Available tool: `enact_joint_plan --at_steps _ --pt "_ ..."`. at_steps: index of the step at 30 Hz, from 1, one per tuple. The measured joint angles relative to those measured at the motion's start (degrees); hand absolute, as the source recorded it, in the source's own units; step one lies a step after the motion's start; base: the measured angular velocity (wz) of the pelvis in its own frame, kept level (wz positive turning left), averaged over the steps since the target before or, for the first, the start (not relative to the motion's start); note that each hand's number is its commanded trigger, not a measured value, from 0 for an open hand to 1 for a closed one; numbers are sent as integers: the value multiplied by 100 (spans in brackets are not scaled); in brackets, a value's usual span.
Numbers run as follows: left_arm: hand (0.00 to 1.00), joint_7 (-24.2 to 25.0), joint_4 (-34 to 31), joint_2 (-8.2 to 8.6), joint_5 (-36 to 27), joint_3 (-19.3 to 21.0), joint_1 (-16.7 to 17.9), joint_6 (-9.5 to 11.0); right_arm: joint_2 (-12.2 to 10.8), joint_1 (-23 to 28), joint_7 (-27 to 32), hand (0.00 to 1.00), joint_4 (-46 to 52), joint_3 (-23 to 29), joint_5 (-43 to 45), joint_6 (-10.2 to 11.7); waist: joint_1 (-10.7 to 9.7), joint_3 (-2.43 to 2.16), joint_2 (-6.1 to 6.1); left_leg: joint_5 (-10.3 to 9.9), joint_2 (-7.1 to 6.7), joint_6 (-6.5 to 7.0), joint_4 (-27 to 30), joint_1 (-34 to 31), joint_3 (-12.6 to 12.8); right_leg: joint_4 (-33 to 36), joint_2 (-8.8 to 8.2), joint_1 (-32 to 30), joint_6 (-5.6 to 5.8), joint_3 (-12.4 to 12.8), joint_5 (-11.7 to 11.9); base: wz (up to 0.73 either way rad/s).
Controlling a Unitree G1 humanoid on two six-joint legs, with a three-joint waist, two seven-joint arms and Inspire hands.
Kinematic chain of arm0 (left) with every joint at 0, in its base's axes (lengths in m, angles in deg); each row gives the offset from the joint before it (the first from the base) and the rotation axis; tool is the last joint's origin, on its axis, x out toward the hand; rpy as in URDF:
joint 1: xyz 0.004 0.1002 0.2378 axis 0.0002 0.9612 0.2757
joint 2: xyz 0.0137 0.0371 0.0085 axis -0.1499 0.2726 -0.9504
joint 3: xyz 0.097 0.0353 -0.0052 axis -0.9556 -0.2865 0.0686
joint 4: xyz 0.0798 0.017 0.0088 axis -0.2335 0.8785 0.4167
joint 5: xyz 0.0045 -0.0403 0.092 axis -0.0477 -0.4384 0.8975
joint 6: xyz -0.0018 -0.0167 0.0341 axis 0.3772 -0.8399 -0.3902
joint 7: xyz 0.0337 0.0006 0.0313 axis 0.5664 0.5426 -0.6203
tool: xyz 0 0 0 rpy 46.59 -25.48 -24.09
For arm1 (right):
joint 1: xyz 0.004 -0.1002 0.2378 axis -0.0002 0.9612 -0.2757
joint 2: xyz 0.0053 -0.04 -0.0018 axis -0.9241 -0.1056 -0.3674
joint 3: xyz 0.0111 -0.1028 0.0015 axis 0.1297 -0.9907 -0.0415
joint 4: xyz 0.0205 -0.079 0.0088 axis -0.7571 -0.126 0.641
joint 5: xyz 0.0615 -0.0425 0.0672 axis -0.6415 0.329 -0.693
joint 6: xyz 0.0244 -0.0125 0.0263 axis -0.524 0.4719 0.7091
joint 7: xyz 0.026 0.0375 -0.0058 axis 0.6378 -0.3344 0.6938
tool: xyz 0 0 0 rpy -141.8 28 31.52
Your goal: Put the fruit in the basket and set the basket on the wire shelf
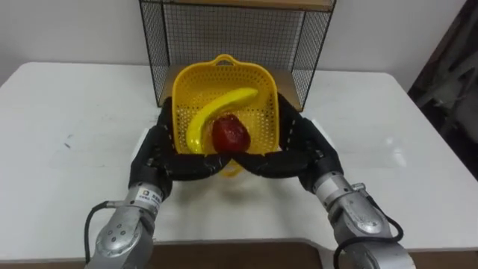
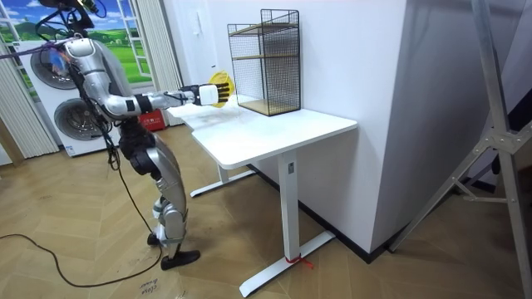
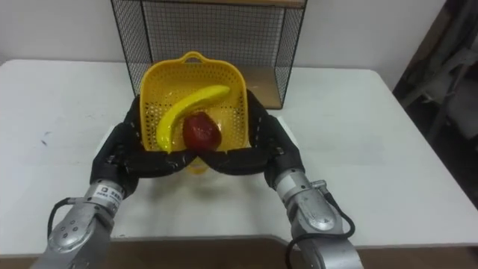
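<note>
A yellow mesh basket (image 1: 261, 82) holds a banana (image 1: 224, 104) and a red apple (image 1: 230, 134). I carry it tilted, just in front of the black wire shelf (image 1: 231, 33), whose lower wooden board lies behind it. My left hand (image 1: 153, 153) clasps the basket's left side and my right hand (image 1: 306, 146) the right side. The thumbs of both lie across the near rim and meet by the near handle. In the room view I stand at the table's long side with both arms stretched out, and the basket (image 2: 220, 87) is off the tabletop, short of the shelf (image 2: 266, 62).
The white table (image 1: 75, 112) is bare on both sides of the shelf. The shelf stands at the far edge against a white wall. Behind me are washing machines (image 2: 50, 91), with wooden floor around the table.
</note>
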Motion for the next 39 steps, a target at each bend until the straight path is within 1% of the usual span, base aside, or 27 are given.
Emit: enact_joint_plan --at_steps 1,3,4,5,6,7,9,11,12,13,14,16,19,21,22,23,24,25,27,29,31,33,34,35,36,37,39 --pt "0 0 -1 -4 3 13 -12 2 -23 -4 -5 0 -2 -2 -3 1 15 2 -19 56 -36 6 208 -201 -58 62 1 -13 -72 67 -44 9" --pt "0 14 -1 65 -23 -40 -39 6 64 -2 -8 0 -3 4 -27 -2 13 30 -64 30 -480 93 -186 -742 -178 43 -40 -29 -91 306 -58 6" --pt "0 14 -1 80 -23 -61 -39 5 91 -2 -9 0 -2 12 -28 -2 43 50 -108 66 -561 75 -426 -870 -154 42 -52 -39 -86 363 -60 -33" --pt "0 20 -9 90 -24 -48 -40 8 105 -8 -31 0 1 27 -21 -2 122 14 -52 297 -648 52 -964 -1131 -100 27 -48 -43 -90 411 -64 -49" --pt "0 48 -10 119 -21 7 -40 10 106 -5 -66 0 -2 27 -19 -8 184 -16 -4 653 -658 69 -1611 -1296 -107 35 -14 -42 -126 413 -97 -47" --pt "0 63 -10 124 -20 2 -38 10 103 -1 -79 0 -8 26 -19 -13 196 -20 -6 864 -658 84 -1847 -1304 -121 62 0 -12 -137 444 -133 -39" --pt "0 64 -9 75 -26 17 -32 13 94 20 -110 0 -13 -15 -3 -15 198 -114 -119 1610 -720 123 -2377 -1160 -144 182 -2 83 -81 539 -306 -15" --pt "0 61 -9 25 -27 6 -34 12 108 10 -97 0 -12 -30 -11 -14 185 -132 -247 1760 -774 227 -2429 -1131 -146 149 -36 107 -61 570 -349 -6" --pt "0 58 -8 14 -35 14 -32 8 132 17 -76 0 -11 -34 -14 -15 183 -79 -264 1842 -778 271 -2333 -1129 -172 100 -34 180 -58 577 -386 -14" --pt "0 58 -8 3 -34 4 -32 6 149 34 -56 0 -11 -39 -13 -17 184 -56 -262 1865 -780 297 -2265 -1134 -179 59 -32 235 -52 574 -409 -9" --pt "0 60 -8 -13 -35 -19 -32 6 148 52 -46 0 -11 -72 -13 -27 185 -40 -282 1871 -855 350 -2132 -1160 -173 59 -80 292 -35 576 -512 6" --pt "0 61 -9 8 -42 -44 -49 10 146 50 -41 0 -7 -83 -27 -28 153 -57 -309 1664 -933 406 -1890 -1231 -122 75 -201 321 34 582 -649 7" --pt "0 77 -12 10 -39 -103 -50 12 157 50 43 0 -1 -81 -52 -28 141 -69 -326 1250 -1186 563 -1556 -1281 -37 202 -469 439 194 583 -941 9" --pt "0 86 -12 33 -39 -139 -58 19 178 20 134 0 8 -94 -48 -27 190 -78 -335 908 -1364 678 -1233 -1263 69 1103 -742 262 470 520 -1097 -3" --pt "0 86 -13 31 -39 -144 -68 20 170 20 154 0 13 -103 -43 -27 180 -77 -335 815 -1387 715 -1141 -1246 87 1465 -811 154 554 460 -1054 10" --pt "0 86 -27 25 -37 -158 -72 21 146 20 211 0 15 -108 -17 -22 172 -72 -344 628 -1437 770 -968 -1176 107 2128 -940 -37 798 400 -882 27" --pt "0 86 -101 -1 -34 -158 -88 21 119 1 270 0 36 -100 13 1 127 -68 -328 436 -1455 820 -785 -1152 110 2610 -980 -176 839 357 -644 33" --pt "0 85 -166 -14 -34 -160 -131 22 115 -35 300 0 46 -92 21 32 78 -41 -336 376 -1463 844 -704 -1168 120 2799 -1019 -248 834 298 -555 39" --pt "0 53 -253 -41 -34 -151 -268 74 131 -163 395 0 47 -90 20 73 52 34 -293 279 -1466 892 -653 -1185 92 3234 -1061 -505 862 197 -138 24" --pt "0 -7 -251 -70 -37 -186 -404 76 114 -177 455 0 47 -88 16 103 7 81 -196 276 -1423 894 -671 -1195 -88 3405 -988 -703 904 87 138 18" --pt "0 -63 -251 -78 -52 -190 -424 103 121 -192 441 0 47 -99 -32 108 52 67 -106 245 -1414 873 -690 -1197 -116 3203 -923 -887 816 246 -264 2" --pt "0 -66 -173 -60 -56 -237 -422 121 212 -187 444 0 5 -145 -60 151 -48 31 72 269 -1422 880 -683 -1171 -107 2147 -972 -1038 836 357 -842 14" --pt "0 -67 -141 -41 -58 -248 -417 122 248 -187 446 0 -3 -173 -60 161 -68 22 102 278 -1432 872 -683 -1158 -107 1805 -999 -1032 825 401 -906 8" --pt "0 -89 -81 -5 -49 -235 -382 121 280 -174 453 0 -16 -233 -60 170 -88 15 125 301 -1432 833 -702 -1139 -123 1513 -1001 -976 642 344 -872 0" --pt "0 -122 -68 20 -20 -274 -348 121 361 -146 456 0 -17 -252 -61 169 -107 -24 188 348 -1401 804 -807 -1089 -129 1339 -944 -906 611 328 -770 -4" --pt "0 -119 -68 18 1 -309 -345 121 383 -122 457 0 -16 -247 -61 169 -117 -33 199 365 -1371 796 -844 -1067 -134 1247 -892 -867 607 332 -727 -10" --pt "0 -111 -70 7 8 -364 -332 120 376 -102 455 0 -30 -163 -51 165 -123 -30 85 460 -1287 763 -1075 -931 -155 908 -765 -712 589 354 -552 -14"
